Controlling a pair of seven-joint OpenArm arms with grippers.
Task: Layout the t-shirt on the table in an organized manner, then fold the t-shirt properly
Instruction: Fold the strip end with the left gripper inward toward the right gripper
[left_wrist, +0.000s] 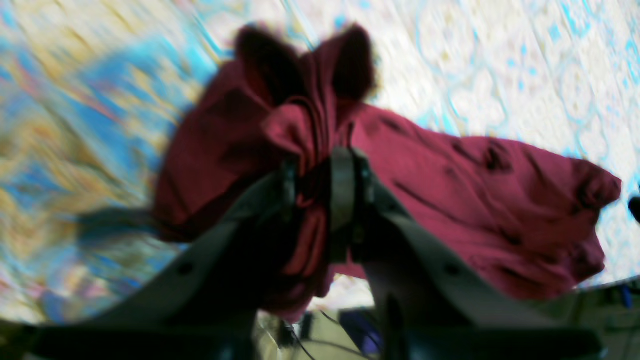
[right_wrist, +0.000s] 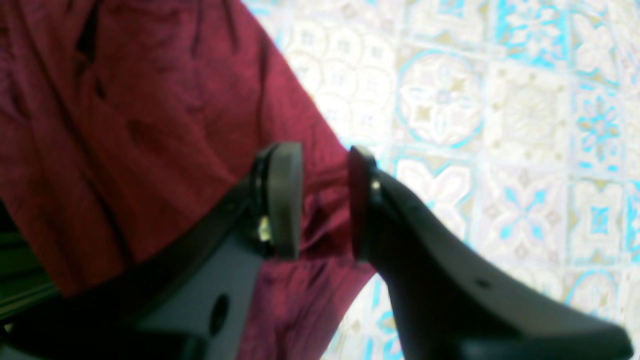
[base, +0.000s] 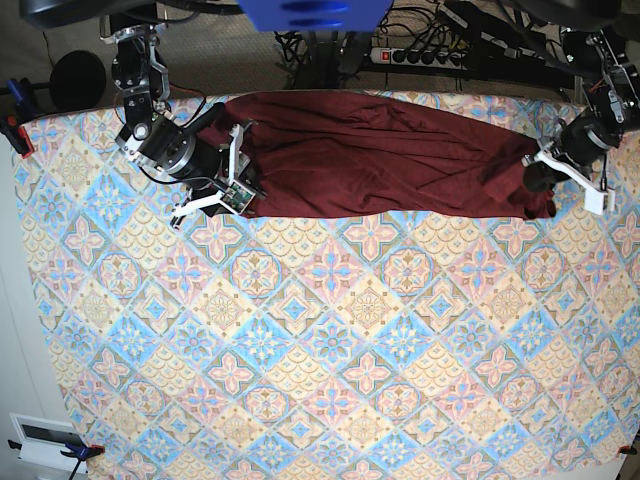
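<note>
Left wrist view: the left end effector (left_wrist: 320, 187) is pinching a bunched fold of the t-shirt (left_wrist: 440, 200) between its fingers (left_wrist: 342, 187). The maroon cloth gathers into a knot just ahead of the fingertips and hangs down between the two finger bodies. To the right of the end effector the garment spreads in a wrinkled sheet. Beyond the cloth lies the patterned tabletop (left_wrist: 500, 65), heavily blurred on the left side of the picture.

Right wrist view: the right end effector (right_wrist: 325, 202) stands with its fingers (right_wrist: 285, 200) spread apart. A strip of the t-shirt (right_wrist: 125, 125) shows in the gap between them; whether either pad touches the cloth cannot be told. The garment fills the area left of and behind the end effector, its edge running diagonally past the right-hand finger. To the right of that finger the tabletop (right_wrist: 525, 125) is bare, showing blue and cream tiles.

Base view: the t-shirt (base: 380, 155) lies stretched in a long band along the far side of the tabletop (base: 320, 350). The left end effector (base: 540, 175) holds the bunched end at the picture's right. The right end effector (base: 238, 165) sits at the opposite end of the band, at the cloth's edge. The cloth between the two end effectors is creased lengthwise.
</note>
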